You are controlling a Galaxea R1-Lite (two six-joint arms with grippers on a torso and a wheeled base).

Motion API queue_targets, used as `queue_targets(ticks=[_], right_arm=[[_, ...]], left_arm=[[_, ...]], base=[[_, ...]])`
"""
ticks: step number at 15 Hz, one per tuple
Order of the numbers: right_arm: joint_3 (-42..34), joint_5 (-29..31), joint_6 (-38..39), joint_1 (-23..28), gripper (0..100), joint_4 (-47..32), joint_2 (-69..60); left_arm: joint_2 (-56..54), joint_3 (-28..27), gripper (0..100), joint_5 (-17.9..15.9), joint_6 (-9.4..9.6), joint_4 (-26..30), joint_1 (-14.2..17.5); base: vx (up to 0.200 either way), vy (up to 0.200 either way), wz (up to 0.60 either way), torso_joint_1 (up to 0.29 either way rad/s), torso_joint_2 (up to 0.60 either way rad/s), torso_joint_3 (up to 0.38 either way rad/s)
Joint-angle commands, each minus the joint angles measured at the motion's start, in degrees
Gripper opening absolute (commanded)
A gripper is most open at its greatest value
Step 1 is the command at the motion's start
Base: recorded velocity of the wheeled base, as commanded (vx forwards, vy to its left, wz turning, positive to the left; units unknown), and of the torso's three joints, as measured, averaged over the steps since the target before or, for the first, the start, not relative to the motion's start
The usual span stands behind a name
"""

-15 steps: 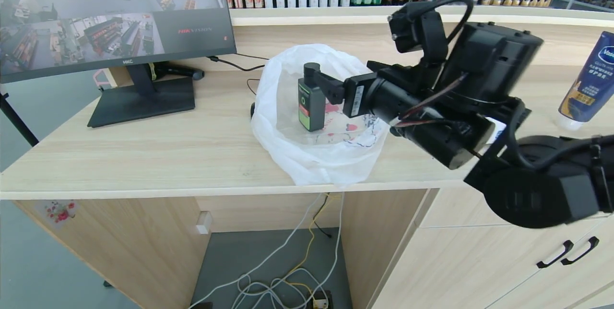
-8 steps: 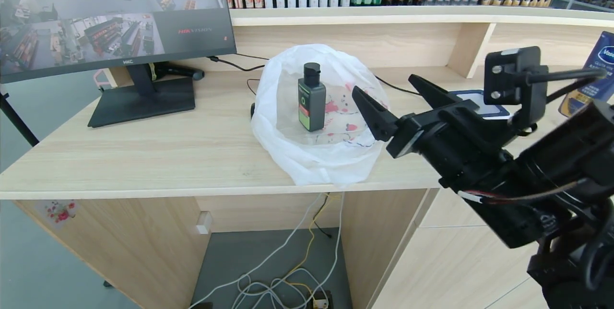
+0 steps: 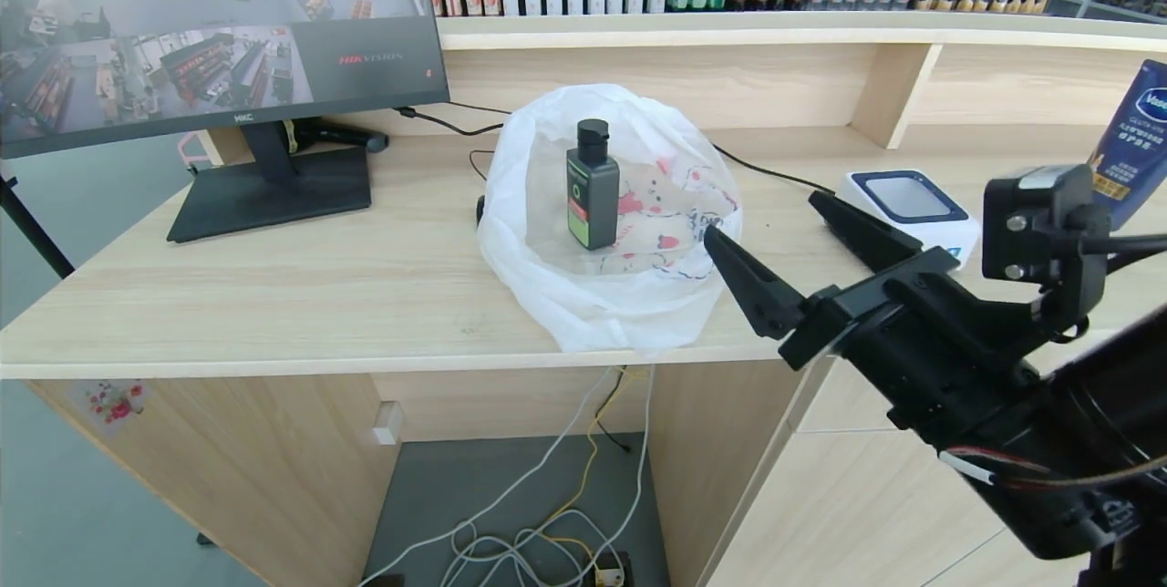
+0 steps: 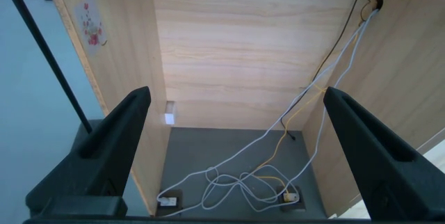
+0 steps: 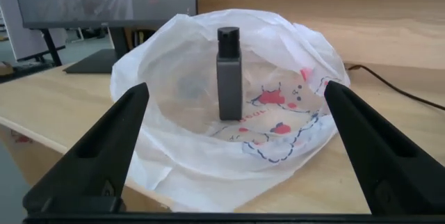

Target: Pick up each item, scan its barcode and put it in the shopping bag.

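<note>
My right gripper point(image 3: 768, 221) hangs near the front edge of the wooden counter point(image 3: 273, 295). Its fingers are spread wide with nothing between them, and the tips point toward the shopping bag point(image 3: 565, 304). My left gripper point(image 4: 236, 93) is spread just as wide. It sits low down, facing the wooden panel under the counter (loose cables point(image 4: 243, 175) trail across the floor there). A monitor point(image 3: 182, 31) stands at the counter's left end. The white plastic bag sits mid-counter with its mouth open toward me. A white scanner point(image 3: 912, 204) with a dark window lies to the bag's right, apart from it, and a blue tube point(image 3: 1130, 140) shows further right. The dark grey bottle point(image 3: 592, 190), with a green label and black cap, stands upright inside the bag.
</note>
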State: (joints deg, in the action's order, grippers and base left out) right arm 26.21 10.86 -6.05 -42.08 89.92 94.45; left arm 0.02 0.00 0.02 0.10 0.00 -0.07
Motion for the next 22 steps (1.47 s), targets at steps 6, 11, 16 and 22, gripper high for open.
queue_targets(ticks=[6, 11, 16, 22], right_arm=[[-3.89, 0.12, -0.55, -0.55, 100, 0.08, -3.49], [-1.34, 0.12, -0.46, 0.16, 100, 0.08, -2.17], [-0.02, 0.21, -0.72, 1.48, 100, 0.08, -2.61], [0.16, 0.39, -0.9, 2.0, 100, 0.08, -3.13]], left_arm=[[-0.02, 0.0, 100, 0.06, -0.19, 0.0, -0.01], [-0.02, 0.0, 100, 0.06, -0.19, 0.0, 0.07], [-0.02, 0.0, 100, 0.06, -0.45, 0.0, 0.07], [-0.02, 0.0, 100, 0.06, -0.62, 0.0, 0.07]], base=[[0.0, 0.0, 0.0, 0.0, 0.0, 0.0], [0.0, -0.12, 0.0, 0.002, 0.0, 0.0], [0.0, -0.2, 0.0, 0.003, 0.0, 0.002], [0.0, -0.2, 0.0, -0.001, 0.0, 0.002]])
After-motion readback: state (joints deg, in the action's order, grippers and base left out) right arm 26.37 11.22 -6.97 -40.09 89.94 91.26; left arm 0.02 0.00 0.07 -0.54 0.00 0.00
